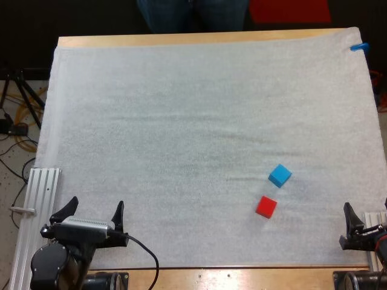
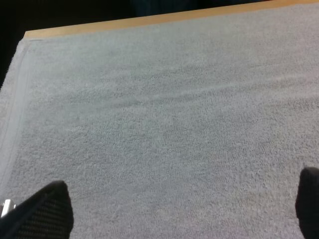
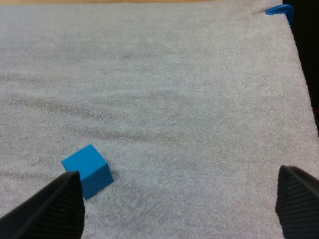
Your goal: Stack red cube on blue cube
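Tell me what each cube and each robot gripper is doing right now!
Red cube: flat on the mat, untouched, not stacked.
Blue cube: flat on the mat, top bare, apart from the red cube.
Left gripper: jaws open, empty.
Right gripper: jaws open, empty.

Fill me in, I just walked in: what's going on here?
Nothing is being handled yet. The left gripper and right gripper both sit open at the near edge of the mat. The red cube and blue cube lie apart on the mat, on the right arm's side, red nearer the robot. No stacking is done.
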Robot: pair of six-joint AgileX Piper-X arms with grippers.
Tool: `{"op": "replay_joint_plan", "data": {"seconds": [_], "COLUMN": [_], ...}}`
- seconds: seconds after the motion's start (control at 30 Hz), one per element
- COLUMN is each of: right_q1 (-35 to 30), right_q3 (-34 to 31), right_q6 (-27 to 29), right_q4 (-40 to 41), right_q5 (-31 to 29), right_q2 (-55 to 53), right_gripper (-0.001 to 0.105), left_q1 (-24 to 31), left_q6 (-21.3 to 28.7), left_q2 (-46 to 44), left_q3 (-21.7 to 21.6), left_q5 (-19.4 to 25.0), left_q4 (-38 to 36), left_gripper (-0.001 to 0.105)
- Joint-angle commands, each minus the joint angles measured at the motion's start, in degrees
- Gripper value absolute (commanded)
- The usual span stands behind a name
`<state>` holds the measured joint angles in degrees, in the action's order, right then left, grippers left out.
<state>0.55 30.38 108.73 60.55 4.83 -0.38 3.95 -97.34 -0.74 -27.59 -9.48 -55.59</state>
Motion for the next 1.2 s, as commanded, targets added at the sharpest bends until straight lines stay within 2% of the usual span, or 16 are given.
{"op": "replay_joint_plan", "data": {"seconds": [0.0,0.5,0.6,0.8,0.9,1.07,1.17], "right_q1": [-0.2,-0.2,-0.2,-0.2,-0.2,-0.2,-0.2], "right_q3": [0.1,0.3,1.2,5.8,9.0,15.1,18.7], "right_q6": [0.2,0.2,-0.2,-0.6,-0.6,-0.4,0.8], "right_q4": [-0.6,-1.3,-1.1,-1.1,-1.1,1.8,4.6], "right_q5": [0.4,0.4,0.4,1.4,3.3,8.2,8.9], "right_q2": [-2.6,-2.1,-0.1,7.1,11.4,18.4,21.8], "right_gripper": [0.077,0.077,0.077,0.077,0.077,0.077,0.077], "left_q1": [0.1,0.1,-0.7,-5.1,-8.1,-15.3,-19.8], "left_q6": [-0.1,-0.1,-0.1,0.4,2.3,3.0,3.6], "left_q2": [-7.9,-7.7,-5.8,2.4,7.2,14.7,18.1], "left_q3": [-0.3,-0.3,-1.4,-6.8,-10.3,-16.5,-19.3], "left_q5": [-0.1,-0.6,-2.6,-4.3,-5.2,-6.9,-7.1], "left_q4": [0.3,0.3,0.1,-1.2,-2.2,-4.1,-5.6], "left_gripper": [0.087,0.087,0.087,0.087,0.087,0.087,0.087]}}
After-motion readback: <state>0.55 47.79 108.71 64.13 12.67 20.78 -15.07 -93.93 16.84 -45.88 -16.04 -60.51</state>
